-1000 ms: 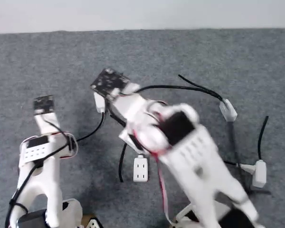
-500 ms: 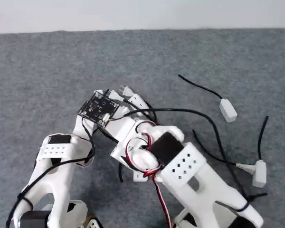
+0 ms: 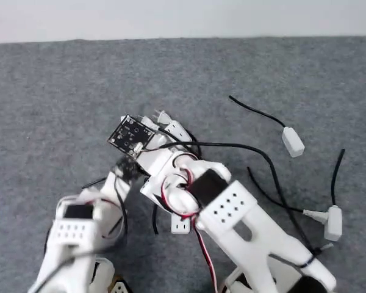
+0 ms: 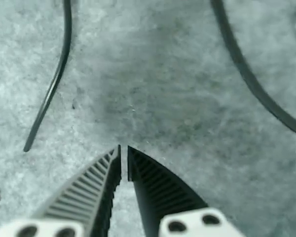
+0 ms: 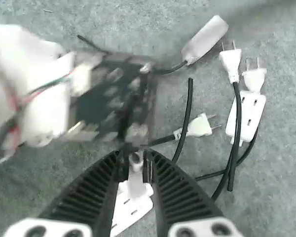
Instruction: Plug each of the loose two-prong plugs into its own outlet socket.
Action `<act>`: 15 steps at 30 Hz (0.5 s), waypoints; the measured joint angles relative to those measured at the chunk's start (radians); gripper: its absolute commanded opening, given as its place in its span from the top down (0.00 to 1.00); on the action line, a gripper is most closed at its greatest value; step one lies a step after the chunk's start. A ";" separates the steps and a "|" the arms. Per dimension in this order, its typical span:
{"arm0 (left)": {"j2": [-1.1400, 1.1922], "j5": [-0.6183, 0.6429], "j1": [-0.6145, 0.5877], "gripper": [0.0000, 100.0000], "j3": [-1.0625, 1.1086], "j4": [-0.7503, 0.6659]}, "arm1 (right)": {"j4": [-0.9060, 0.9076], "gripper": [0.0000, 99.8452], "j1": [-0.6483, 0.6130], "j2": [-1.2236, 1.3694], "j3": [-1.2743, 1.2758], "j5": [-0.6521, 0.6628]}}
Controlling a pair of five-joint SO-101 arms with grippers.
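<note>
Pinching a white plug (image 5: 135, 181): ribbed, black right claw (image 5: 134, 167).

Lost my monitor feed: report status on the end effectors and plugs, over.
Left end effector shut, empty, over carpet. Right end effector shut on white plug, over an outlet socket. Close ahead: black circuit board.

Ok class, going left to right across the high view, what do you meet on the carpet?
Left arm → outlet socket → upper white cable end → lower white cable end, near the right edge.
</note>
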 measured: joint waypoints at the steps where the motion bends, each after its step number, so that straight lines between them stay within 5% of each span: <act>1: -0.072 0.000 0.005 0.99 0.032 0.011 | 0.000 0.99 0.002 0.023 0.000 0.000; 9: -0.614 0.060 0.021 0.99 0.186 0.147 | 0.025 0.99 0.028 0.092 -0.018 0.000; 15: -0.661 0.092 -0.008 0.99 0.192 0.152 | 0.230 0.99 0.176 0.077 -0.107 0.000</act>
